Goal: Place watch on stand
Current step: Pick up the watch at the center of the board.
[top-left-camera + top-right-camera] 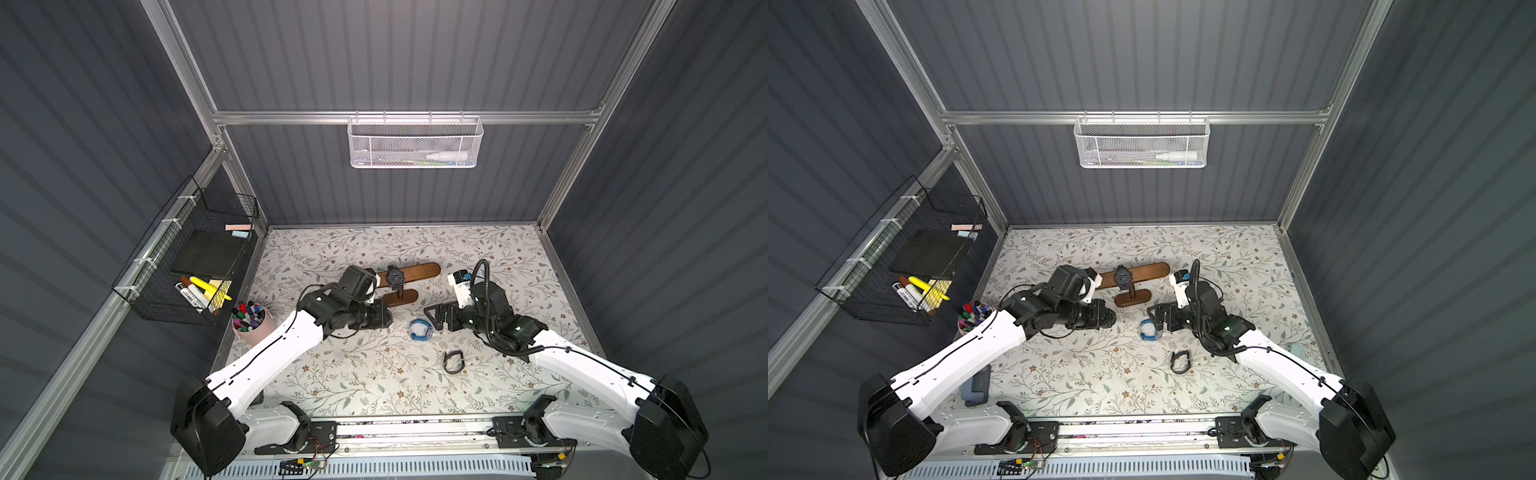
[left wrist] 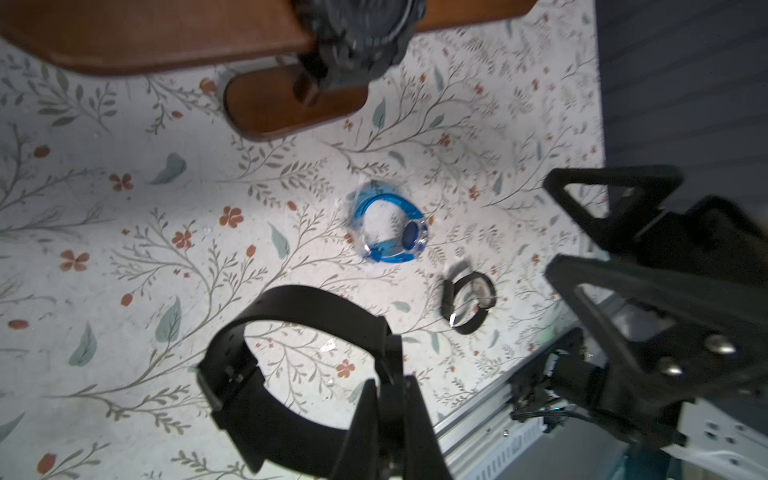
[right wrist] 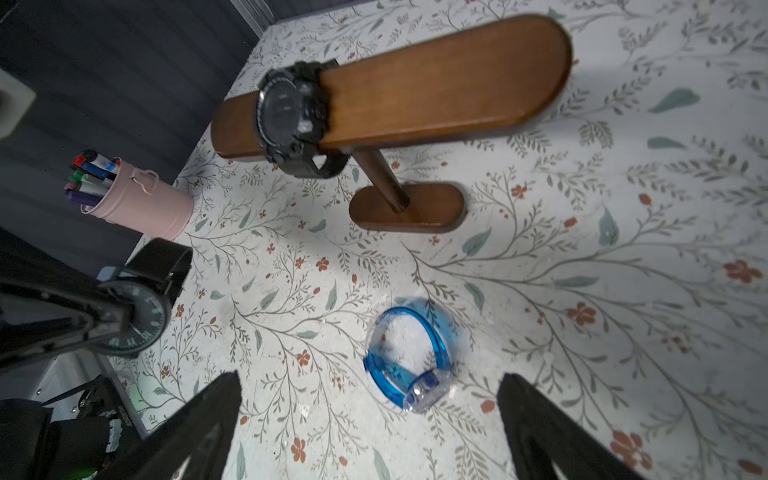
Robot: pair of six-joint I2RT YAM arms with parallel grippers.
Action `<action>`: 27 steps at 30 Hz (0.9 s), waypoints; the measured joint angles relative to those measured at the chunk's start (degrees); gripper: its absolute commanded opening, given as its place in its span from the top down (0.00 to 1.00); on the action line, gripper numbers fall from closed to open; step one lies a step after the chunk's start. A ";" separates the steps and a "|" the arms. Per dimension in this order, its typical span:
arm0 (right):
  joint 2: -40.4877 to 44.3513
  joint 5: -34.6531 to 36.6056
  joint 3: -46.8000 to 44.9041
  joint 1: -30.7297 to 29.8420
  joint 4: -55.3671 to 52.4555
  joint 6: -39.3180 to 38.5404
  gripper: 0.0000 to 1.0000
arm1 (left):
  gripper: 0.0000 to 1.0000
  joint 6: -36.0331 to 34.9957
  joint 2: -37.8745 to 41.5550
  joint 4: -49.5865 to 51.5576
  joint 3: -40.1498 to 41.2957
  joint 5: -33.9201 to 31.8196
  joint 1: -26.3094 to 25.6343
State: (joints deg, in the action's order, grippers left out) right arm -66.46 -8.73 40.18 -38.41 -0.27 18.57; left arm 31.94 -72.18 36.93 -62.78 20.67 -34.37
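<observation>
- The black-strap watch point(image 2: 316, 305) hangs clear of the floral table point(image 1: 353, 374), near the oval base of the stand point(image 1: 419, 272), on the left arm's side of it.
- The left gripper point(image 2: 390, 390) is clamped tight on this watch's strap; the right wrist view shows its round dark dial beside the fingers.
- The stand is upright on the table, and a chunky black watch point(image 3: 286, 116) is wrapped around its horizontal bar, near the middle above the post.
- A blue watch point(image 1: 420, 330) lies on the table between the two grippers.
- The right gripper point(image 3: 369, 378) is in the air, well above the blue watch, its jaws spread wide and holding nothing.
- A small black band point(image 2: 448, 297) lies nearer the front edge.
- A pink cup point(image 3: 145, 203) of markers stands at the table's left edge.
</observation>
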 measured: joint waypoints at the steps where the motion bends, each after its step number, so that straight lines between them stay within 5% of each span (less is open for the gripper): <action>1: -0.44 0.02 0.00 0.00 1.90 -1.14 0.01 | 0.99 0.07 0.09 -0.50 -0.39 2.82 1.68; 13: -10.23 -9.20 4.44 1.66 18.34 -6.64 0.24 | 0.99 9.99 3.45 -11.21 -0.70 26.25 11.28; 27: -15.21 -26.27 11.34 0.50 25.33 -8.39 0.43 | 0.98 17.90 5.20 -21.86 2.62 32.57 13.11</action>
State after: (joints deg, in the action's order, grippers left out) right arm -81.67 -35.00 51.53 -37.91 25.06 10.17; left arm 49.84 -66.98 15.07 -60.16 53.23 -21.26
